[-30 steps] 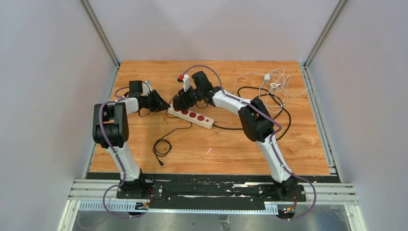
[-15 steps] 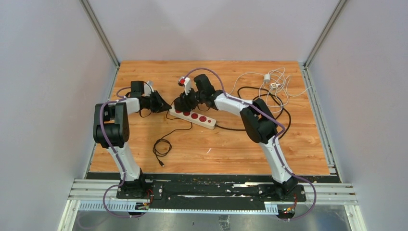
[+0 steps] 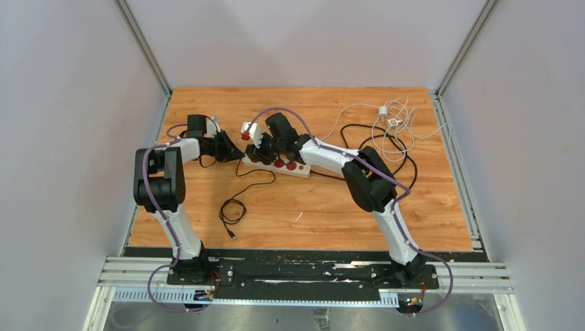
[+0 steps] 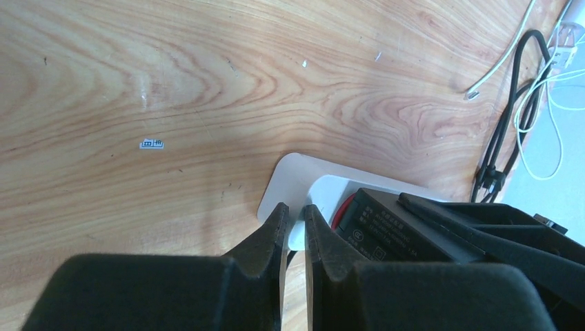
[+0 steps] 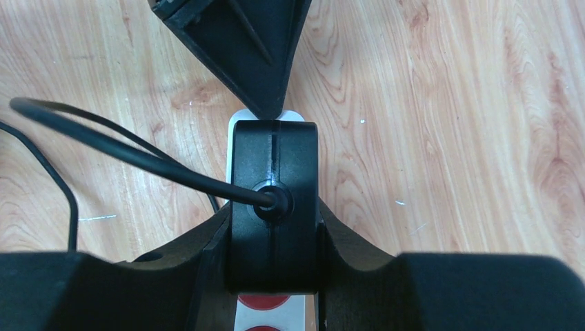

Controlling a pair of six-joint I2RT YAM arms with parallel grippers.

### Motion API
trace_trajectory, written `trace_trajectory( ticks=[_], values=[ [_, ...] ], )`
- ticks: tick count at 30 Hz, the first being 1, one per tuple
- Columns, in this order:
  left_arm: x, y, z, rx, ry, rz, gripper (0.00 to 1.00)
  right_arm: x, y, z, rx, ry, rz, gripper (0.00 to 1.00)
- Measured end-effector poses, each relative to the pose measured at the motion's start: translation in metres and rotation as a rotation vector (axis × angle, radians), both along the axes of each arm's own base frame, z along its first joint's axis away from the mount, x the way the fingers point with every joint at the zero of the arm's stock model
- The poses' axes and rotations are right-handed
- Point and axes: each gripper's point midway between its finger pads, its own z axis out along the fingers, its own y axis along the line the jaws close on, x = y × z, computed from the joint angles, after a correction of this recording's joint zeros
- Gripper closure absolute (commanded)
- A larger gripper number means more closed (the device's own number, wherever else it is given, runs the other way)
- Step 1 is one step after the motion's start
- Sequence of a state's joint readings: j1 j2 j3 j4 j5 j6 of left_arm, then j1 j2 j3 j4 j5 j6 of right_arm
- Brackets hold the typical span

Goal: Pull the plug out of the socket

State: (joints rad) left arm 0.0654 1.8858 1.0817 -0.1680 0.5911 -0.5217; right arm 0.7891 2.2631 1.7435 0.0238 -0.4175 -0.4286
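The socket (image 3: 301, 170) is a long white strip with red outlets, lying mid-table. A black plug (image 5: 274, 172) sits in the outlet at its left end. My right gripper (image 5: 274, 221) is shut on the plug's two sides, and the plug's thin black cord (image 5: 103, 141) runs off to the left. The left gripper (image 4: 295, 210) points at that same end of the socket (image 4: 296, 179). Its jaws stand almost together with only a thin slit, tips touching the white end beside the plug (image 4: 400, 231). The strip's end edge sits between them.
The plug's cord ends in a small coil (image 3: 231, 210) toward the front. White chargers and cables (image 3: 390, 121) and looped black cable (image 3: 397, 158) lie at the back right. A small sticker (image 4: 152, 143) is on the wood. Grey walls enclose three sides.
My right gripper has turned, still holding the plug. The strip's right end swung slightly away. The left jaws have narrowed.
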Motion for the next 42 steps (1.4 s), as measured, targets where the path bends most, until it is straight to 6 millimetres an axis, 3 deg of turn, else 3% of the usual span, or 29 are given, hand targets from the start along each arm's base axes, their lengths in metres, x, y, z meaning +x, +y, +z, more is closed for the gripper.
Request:
trace_trajectory(
  ticks=[8,16,30,34,42],
  values=[
    [-0.001,0.0,0.001,0.008,-0.001,-0.009,0.93,-0.001,0.0,0.0,-0.025,-0.028,-0.003,1.0],
    [0.001,0.001,0.001,0.029,-0.015,-0.005,0.93,0.002,-0.001,-0.002,0.038,0.206,-0.143,1.0],
    [0.009,0.007,0.006,0.101,-0.078,0.021,0.94,0.005,0.0,-0.002,0.132,0.432,-0.419,1.0],
    [0.009,0.007,0.006,0.105,-0.087,0.021,0.94,0.005,0.001,-0.003,0.143,0.429,-0.413,1.0],
    [0.005,0.009,0.005,0.119,-0.079,0.019,0.94,-0.002,0.007,-0.003,0.199,0.27,-0.241,1.0]
  ],
)
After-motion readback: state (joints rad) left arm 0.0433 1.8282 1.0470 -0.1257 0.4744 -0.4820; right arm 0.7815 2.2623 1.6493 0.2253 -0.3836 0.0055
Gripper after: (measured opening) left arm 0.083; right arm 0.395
